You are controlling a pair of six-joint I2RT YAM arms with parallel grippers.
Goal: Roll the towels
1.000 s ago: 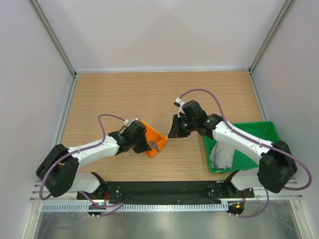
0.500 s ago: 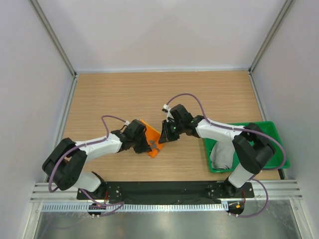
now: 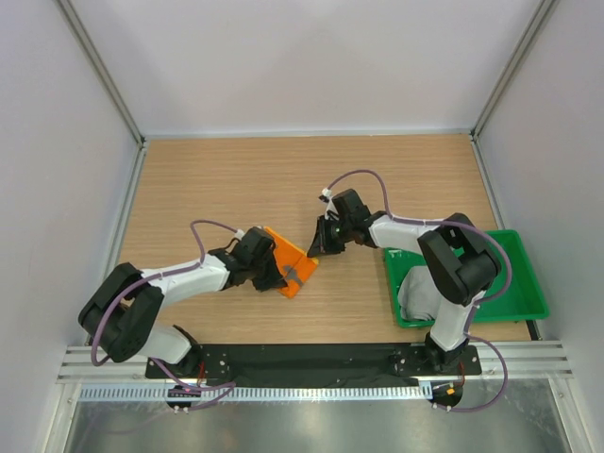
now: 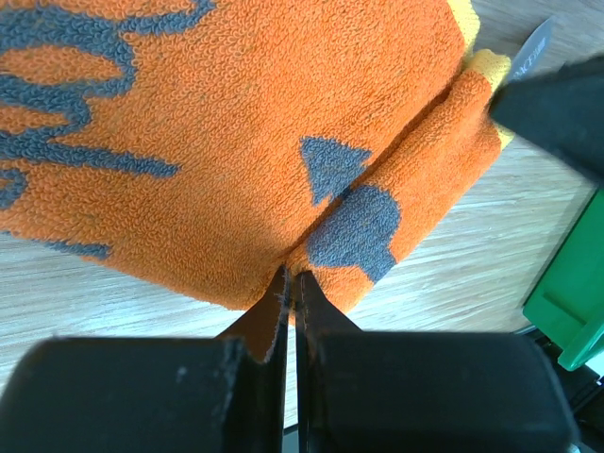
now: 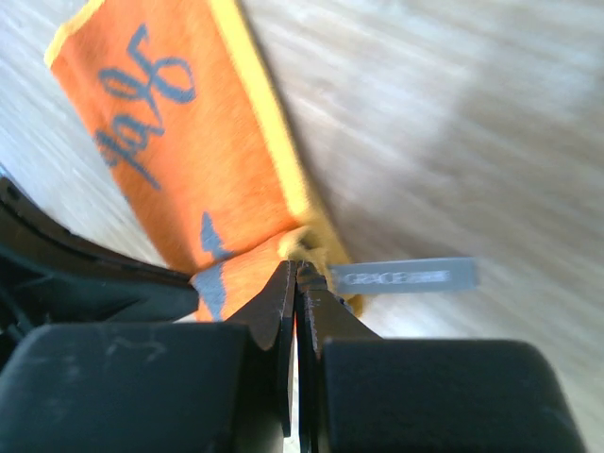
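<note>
The wooden table (image 3: 283, 179) carries a rectangular green plastic tray (image 3: 514, 236) at its right, which holds the plain light grey cloth towel (image 3: 420, 294). The folded orange cloth towel with dark grey print (image 3: 288, 260) lies at centre. The left gripper (image 4: 291, 278) is clamped on its folded edge. The right gripper (image 5: 294, 269) is clamped on its yellow-edged corner.

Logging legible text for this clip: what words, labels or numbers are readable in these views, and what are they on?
"GRACE": start of the print on the grey tag at the corner of the orange towel; the rest is blurred.
Dark cursive print on the towel: cropped, unreadable.
Tag in the left wrist view: too small to read.
</note>
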